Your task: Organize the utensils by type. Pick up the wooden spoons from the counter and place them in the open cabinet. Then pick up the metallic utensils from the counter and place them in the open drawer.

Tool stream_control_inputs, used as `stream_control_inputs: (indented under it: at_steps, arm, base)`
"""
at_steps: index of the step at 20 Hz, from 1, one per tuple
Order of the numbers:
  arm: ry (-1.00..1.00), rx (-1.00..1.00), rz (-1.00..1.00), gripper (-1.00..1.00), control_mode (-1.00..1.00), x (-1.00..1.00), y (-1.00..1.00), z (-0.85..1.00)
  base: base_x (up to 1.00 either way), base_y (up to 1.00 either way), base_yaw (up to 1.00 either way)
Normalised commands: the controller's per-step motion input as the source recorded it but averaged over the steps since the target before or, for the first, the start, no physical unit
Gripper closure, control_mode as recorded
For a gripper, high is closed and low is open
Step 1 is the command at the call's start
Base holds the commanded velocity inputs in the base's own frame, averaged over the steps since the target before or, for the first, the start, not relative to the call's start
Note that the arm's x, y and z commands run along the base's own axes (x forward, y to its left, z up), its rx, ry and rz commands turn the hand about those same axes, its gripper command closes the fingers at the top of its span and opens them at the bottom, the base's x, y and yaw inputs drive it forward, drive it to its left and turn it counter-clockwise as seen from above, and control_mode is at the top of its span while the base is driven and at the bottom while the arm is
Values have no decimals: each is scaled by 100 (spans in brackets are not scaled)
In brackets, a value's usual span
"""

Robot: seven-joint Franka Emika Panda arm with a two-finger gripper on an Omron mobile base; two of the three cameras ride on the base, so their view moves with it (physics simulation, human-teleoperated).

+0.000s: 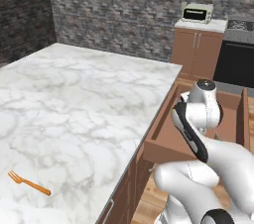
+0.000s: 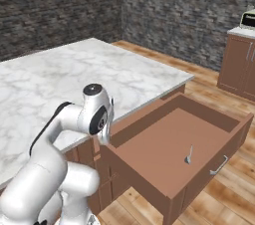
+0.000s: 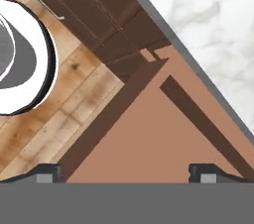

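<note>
The counter [image 1: 74, 99] is white marble with grey veins, sitting over brown cupboard fronts. Pretty much the one thing lying on it is a slim orange-brown fork [image 1: 29, 184], near the front edge, tines pointing left. The drawer [image 2: 164, 154] sticks out from under the counter, pulled wide, and a little pale spoon [image 2: 189, 156] lies on its flat bottom near the front wall.

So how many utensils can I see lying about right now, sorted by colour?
Orange-brown: 1, the fork lying on the counter
Silvery-white: 1, the small spoon lying in the open drawer
Total: 2
</note>
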Motion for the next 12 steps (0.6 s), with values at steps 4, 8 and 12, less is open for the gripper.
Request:
stream_control_inputs:
  at_steps: [4, 8, 12]
  arm:
    - [16, -24, 34, -100, -100, 24, 67, 0]
    - [19, -19, 42, -100, -100, 28, 42, 0]
    - [3, -2, 37, -100, -100, 16, 16, 2]
  base:
    - [0, 0, 0]
    - [0, 0, 0]
    - [0, 0, 0]
